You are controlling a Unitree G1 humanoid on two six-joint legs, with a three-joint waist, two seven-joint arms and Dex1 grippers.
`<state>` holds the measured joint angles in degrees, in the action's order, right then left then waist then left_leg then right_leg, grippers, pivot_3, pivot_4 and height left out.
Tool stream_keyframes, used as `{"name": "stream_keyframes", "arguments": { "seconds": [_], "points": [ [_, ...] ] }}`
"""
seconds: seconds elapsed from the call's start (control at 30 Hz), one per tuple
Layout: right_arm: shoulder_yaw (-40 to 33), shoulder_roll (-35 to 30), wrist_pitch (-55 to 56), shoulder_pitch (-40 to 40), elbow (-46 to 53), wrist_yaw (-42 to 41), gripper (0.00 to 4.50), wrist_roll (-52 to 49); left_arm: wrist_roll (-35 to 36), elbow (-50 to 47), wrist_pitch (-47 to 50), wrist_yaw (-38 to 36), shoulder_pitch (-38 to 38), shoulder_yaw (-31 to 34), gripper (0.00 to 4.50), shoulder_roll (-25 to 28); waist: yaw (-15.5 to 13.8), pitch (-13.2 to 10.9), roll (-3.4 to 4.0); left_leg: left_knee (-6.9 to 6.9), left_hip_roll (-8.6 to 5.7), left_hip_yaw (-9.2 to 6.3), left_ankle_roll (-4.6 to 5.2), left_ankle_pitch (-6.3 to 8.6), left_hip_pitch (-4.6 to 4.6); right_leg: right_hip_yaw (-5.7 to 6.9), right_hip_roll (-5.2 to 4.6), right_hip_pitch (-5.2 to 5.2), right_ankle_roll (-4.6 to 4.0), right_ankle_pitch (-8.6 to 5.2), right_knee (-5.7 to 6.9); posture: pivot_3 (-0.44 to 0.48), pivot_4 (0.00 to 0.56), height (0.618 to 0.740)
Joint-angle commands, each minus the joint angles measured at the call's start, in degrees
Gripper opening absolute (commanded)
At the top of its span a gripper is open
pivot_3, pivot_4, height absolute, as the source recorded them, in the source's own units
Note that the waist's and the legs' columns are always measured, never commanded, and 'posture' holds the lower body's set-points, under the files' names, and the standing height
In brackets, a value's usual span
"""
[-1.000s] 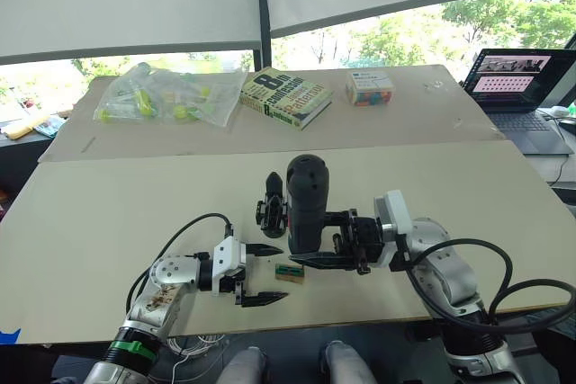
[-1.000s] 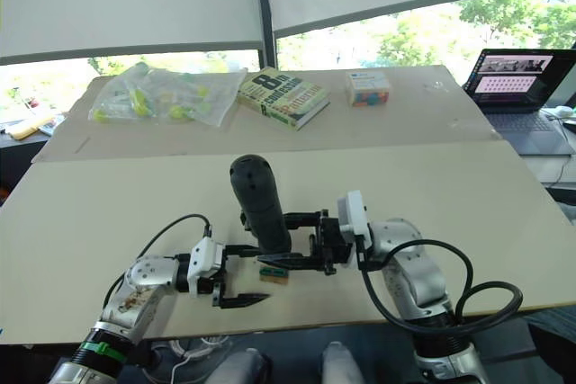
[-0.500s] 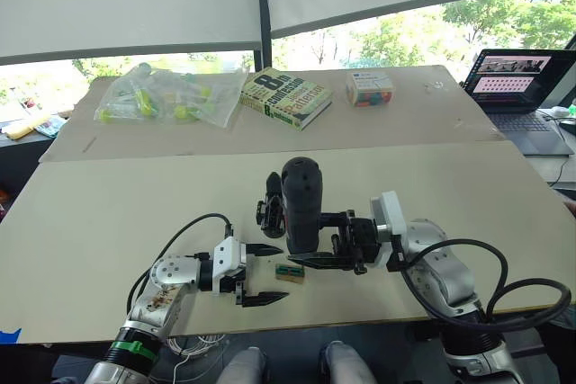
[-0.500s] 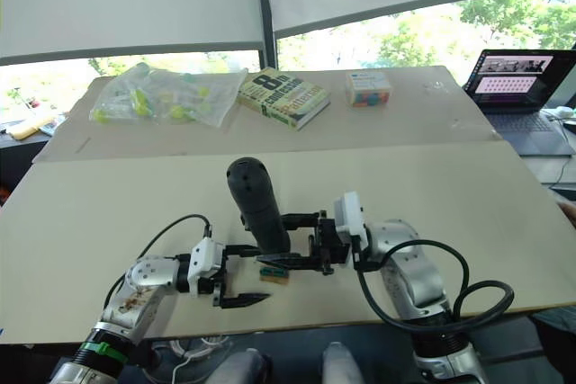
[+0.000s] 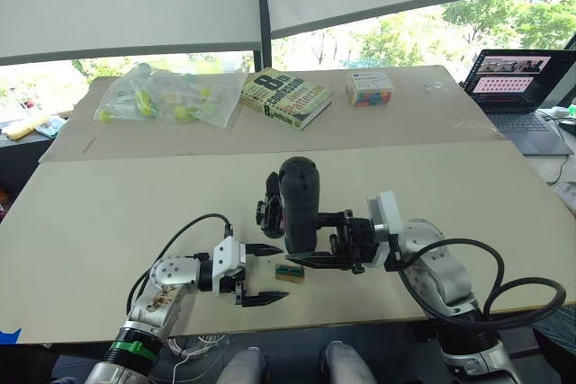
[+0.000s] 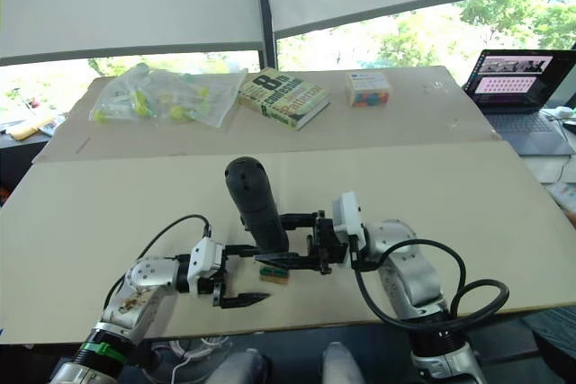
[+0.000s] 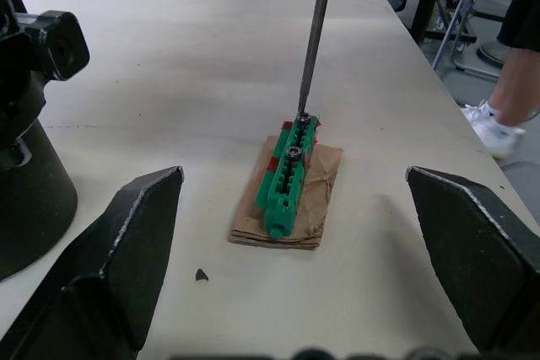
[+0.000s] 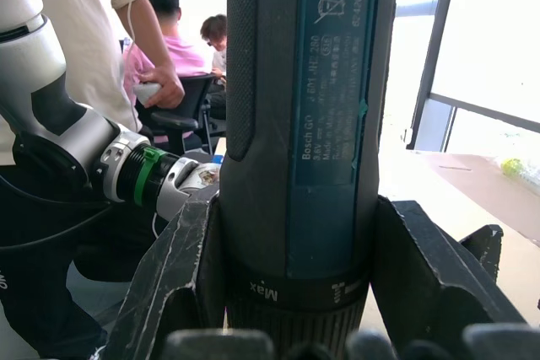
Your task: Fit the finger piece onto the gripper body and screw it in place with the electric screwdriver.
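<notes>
My right gripper (image 5: 302, 242) is shut on the electric screwdriver (image 5: 300, 206), a thick black cylinder held upright. Its thin metal bit (image 7: 313, 35) touches a screw in a green holder (image 7: 287, 173) lying on a scrap of cardboard. The gripper body (image 5: 268, 207) stands just behind the screwdriver, partly hidden by it; its round base (image 7: 29, 183) also appears in the left wrist view. My left gripper (image 5: 267, 273) rests open on the table with the green holder (image 5: 289, 272) just beyond its fingertips. The finger piece is hidden.
At the table's far side lie a plastic bag (image 5: 171, 94), a book (image 5: 286, 96) and a small box (image 5: 370, 88). A laptop (image 5: 517, 83) sits at the far right. People (image 8: 160, 48) stand and sit beside the table. The table's front edge is close.
My right gripper has carried the screwdriver a little to the left, closer in front of the gripper body. The left arm has not moved.
</notes>
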<state>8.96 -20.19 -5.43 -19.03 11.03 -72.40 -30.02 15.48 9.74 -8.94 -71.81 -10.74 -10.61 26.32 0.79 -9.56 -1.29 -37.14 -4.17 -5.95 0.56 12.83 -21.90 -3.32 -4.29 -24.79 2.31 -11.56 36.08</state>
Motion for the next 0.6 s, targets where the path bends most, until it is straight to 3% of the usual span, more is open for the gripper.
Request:
{"name": "stream_keyframes", "arguments": {
  "seconds": [0.03,0.6],
  "points": [
    [-0.05,0.28,2.16,-1.05,2.1,0.03,1.95,-0.48,-0.6,0.62,-0.05,0.04,1.07,-1.28,4.5,-0.28,0.0,0.0,0.0,0.0,0.0,0.0,0.0,0.0,0.01,0.0,0.0,0.01,0.0,0.0,0.0,0.0,0.15,0.74],
    [0.17,-0.14,4.16,-1.94,1.87,-0.92,1.95,0.28,-0.38,0.5,-0.71,0.27,2.1,-1.55,4.5,-0.28,0.04,0.0,0.0,0.04,0.0,-0.01,-0.01,0.02,0.36,0.01,0.0,0.38,0.03,-0.02,-0.08,0.0,0.15,0.74]
  ]
}}
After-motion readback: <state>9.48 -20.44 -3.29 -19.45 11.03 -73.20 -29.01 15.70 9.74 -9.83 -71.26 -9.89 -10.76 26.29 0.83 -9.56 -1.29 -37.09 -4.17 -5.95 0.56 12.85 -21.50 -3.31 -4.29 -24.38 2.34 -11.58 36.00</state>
